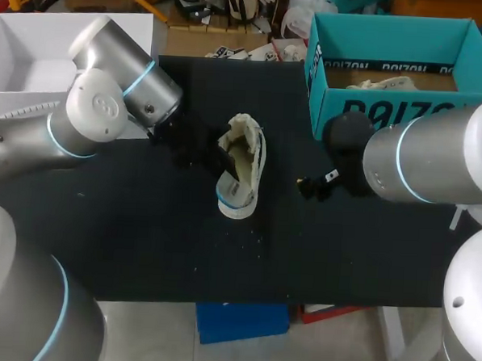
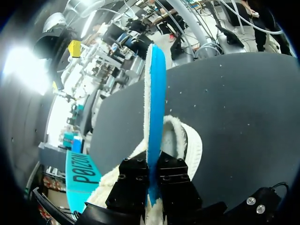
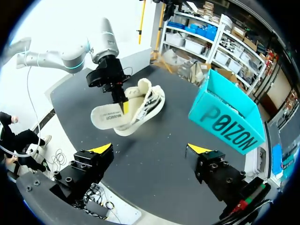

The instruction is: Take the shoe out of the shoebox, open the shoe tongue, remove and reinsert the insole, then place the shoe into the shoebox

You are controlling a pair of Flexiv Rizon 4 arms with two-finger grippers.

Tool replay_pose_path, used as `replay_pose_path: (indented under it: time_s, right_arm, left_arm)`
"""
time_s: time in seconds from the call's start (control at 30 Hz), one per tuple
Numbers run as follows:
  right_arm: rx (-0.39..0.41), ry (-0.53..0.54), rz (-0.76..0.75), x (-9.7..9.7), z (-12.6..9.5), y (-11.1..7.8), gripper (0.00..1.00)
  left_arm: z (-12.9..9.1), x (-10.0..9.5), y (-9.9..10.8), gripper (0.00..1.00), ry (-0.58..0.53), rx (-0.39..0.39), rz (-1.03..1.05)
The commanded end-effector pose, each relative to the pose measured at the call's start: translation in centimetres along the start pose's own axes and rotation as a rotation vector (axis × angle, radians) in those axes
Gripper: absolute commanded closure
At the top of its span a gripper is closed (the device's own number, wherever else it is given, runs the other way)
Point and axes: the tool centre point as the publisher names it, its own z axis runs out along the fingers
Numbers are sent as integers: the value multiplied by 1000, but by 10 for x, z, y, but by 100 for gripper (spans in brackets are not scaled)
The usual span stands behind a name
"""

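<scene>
While the left claw [image 2: 154, 180] clamps the insole [image 2: 154, 93] with the shoe [image 2: 180, 133] under it, the right claw [image 3: 150, 148] stands apart, the shoe well ahead.

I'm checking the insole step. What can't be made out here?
Left wrist view: the shoe's inside, behind the edge-on insole.
Head view: the left gripper's fingers, dark against the table.
Right wrist view: the shoebox's inside, behind its wall.
</scene>
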Motion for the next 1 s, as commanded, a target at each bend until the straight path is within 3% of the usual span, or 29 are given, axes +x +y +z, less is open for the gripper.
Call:
replay_pose_path:
  time_s: [0.03,0.1,0.17,0.27,0.3,0.5,0.83,0.9,0.97,1.0]
  right_arm:
    - [1,-3,1,2,1,0,0]
    - [1,-3,1,2,1,0,0]
    - [1,-3,1,2,1,0,0]
    - [1,-3,1,2,1,0,0]
    - [1,-3,1,2,1,0,0]
    - [1,-3,1,2,1,0,0]
    - [1,-3,1,2,1,0,0]
    - [1,-3,1,2,1,0,0]
    - [1,-3,1,2,1,0,0]
    - [1,-3,1,2,1,0,0]
  left_arm:
    - [4,-1,10,100,20,-24,-20]
    - [5,-1,11,100,27,-20,-28]
    - [5,-3,9,64,29,-19,-28]
    - [0,-6,2,42,15,-5,-27]
    - [-2,-7,0,40,11,-2,-26]
    - [-15,-11,-23,51,10,9,-14]
    - [-13,-10,-55,57,35,51,9]
    - [-10,-10,-58,69,47,64,15]
    - [-8,-9,-60,97,48,68,16]
    - [-8,-8,-59,100,49,70,17]
